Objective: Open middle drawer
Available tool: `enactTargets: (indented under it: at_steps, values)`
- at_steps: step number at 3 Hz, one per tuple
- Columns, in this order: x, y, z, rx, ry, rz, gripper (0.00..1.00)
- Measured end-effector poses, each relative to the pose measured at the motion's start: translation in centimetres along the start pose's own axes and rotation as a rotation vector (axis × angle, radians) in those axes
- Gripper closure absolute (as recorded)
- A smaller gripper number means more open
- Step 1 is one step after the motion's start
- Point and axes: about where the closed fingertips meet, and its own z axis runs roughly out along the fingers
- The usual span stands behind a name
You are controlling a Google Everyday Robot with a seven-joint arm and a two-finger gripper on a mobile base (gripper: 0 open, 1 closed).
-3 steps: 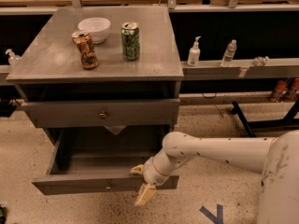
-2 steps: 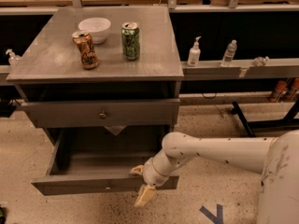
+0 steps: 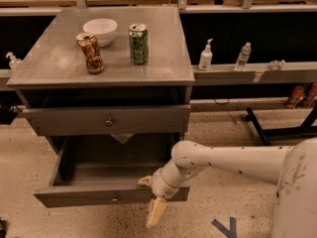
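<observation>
Beige speckled floor (image 3: 29, 152); pincer (image 3: 150, 201) at drawer (image 3: 74, 196)

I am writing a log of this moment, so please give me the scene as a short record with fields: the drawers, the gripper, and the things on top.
middle drawer: pulled far out, knob on its front panel
drawer above: pushed in, or nearly so
gripper: at the right end of the middle drawer's front panel
cabinet top: white bowl, brown can and green can, both cans standing
ledge to the right: pump bottle, water bottle
</observation>
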Motion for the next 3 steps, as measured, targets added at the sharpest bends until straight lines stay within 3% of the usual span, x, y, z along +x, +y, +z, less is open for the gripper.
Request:
enactTargets:
  at_steps: [1, 2, 3]
  values:
    - [0.0, 0.0, 0.0, 0.000, 0.000, 0.000, 0.00]
    - [0.0, 0.0, 0.0, 0.000, 0.000, 0.000, 0.00]
    - [-0.3, -1.2, -0.1, -0.020, 0.027, -0.011, 0.26]
